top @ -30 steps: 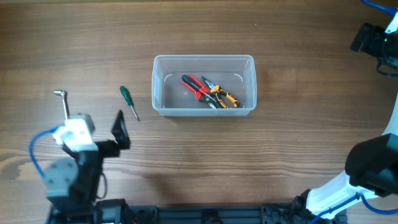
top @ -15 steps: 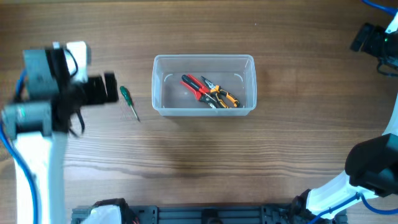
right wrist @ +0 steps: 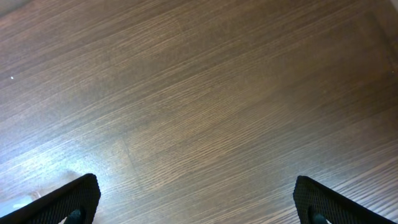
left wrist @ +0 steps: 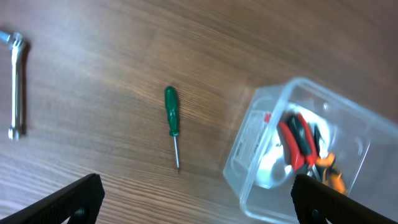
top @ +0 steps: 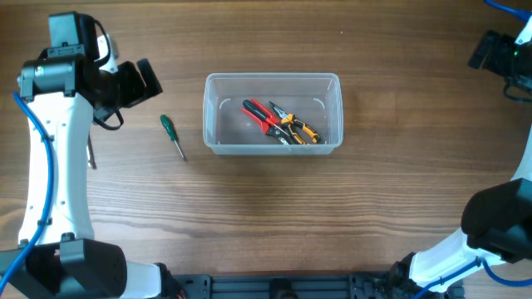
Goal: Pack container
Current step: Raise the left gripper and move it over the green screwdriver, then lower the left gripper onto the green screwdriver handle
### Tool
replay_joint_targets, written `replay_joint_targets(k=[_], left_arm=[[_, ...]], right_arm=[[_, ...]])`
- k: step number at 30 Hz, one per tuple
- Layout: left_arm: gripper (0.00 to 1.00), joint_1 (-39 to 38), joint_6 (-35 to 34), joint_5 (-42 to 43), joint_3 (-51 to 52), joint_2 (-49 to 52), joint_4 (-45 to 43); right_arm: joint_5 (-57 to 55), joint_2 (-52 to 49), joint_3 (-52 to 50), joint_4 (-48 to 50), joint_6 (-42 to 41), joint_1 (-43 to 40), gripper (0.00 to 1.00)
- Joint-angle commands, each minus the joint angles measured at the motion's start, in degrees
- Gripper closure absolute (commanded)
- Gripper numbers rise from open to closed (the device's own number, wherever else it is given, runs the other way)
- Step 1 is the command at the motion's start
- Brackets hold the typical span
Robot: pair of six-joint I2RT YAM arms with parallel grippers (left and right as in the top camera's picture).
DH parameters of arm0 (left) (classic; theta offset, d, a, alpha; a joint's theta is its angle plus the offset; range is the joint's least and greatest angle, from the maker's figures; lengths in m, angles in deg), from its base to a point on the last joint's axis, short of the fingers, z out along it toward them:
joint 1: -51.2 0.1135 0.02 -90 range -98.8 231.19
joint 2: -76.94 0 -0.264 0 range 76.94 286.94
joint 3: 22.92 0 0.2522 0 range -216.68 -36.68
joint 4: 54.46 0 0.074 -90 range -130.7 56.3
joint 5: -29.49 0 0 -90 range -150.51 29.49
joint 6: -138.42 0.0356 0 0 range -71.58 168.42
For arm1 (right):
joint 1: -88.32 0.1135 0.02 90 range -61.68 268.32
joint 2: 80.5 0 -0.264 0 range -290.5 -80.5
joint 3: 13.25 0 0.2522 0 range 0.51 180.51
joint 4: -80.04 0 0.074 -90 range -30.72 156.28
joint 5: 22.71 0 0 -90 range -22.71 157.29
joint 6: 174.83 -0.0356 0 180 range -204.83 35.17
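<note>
the clear rectangular plastic container [top: 273, 114] sits mid-way across the brown wooden table [top: 374, 208], holding red-handled pliers [top: 259, 115] and what appears to be an orange-handled pair [top: 299, 129]. a green-handled screwdriver [top: 172, 135] lies just beside its left wall. the left gripper [top: 135, 83] and the right gripper [right wrist: 196, 205] both stand wide, empty.

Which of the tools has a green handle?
The screwdriver lying outside the container; the pliers inside are red and orange, the L-shaped wrench bare metal.

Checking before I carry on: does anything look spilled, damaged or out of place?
Nothing spilled or damaged. The container sits upright with pliers inside; only the green screwdriver and a metal L-shaped key lie loose on the table outside it.
</note>
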Motion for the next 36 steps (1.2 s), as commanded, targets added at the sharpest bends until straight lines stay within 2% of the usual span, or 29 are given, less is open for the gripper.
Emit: replay_joint_targets(k=[1, 6, 12, 16, 20, 29, 36], left_arm=[[0.0, -0.07, -8.57, -0.35, -0.72, 0.63, -1.46], [0.0, -0.09, -8.09, -1.03, -0.7, 1.44, -0.85], [0.0, -0.17, -7.98, -1.03, -0.7, 11.21, 3.26], [0.01, -1.73, -8.26, -2.08, -0.72, 15.04, 1.9], [0.01, -3.45, -10.08, -7.28, -0.72, 16.92, 1.73], [0.0, -4.57, -7.63, -7.26, -0.72, 23.61, -0.76], [0.0, -5.29, -8.15, -6.34, -0.72, 24.33, -5.9]], right_arm=[[-0.57, -0.9, -0.02, 0.13, -1.07, -0.17, 0.0], [-0.57, -0.9, -0.02, 0.13, -1.07, -0.17, 0.0], [-0.57, -0.9, -0.02, 0.13, -1.05, -0.17, 0.0], [-0.57, -0.9, -0.02, 0.13, -1.07, -0.17, 0.0], [-0.57, -0.9, -0.02, 0.11, -1.05, -0.17, 0.0], [-0.57, -0.9, -0.04, 0.11, -1.05, -0.17, 0.0], [-0.57, -0.9, -0.02, 0.13, -1.07, -0.17, 0.0]])
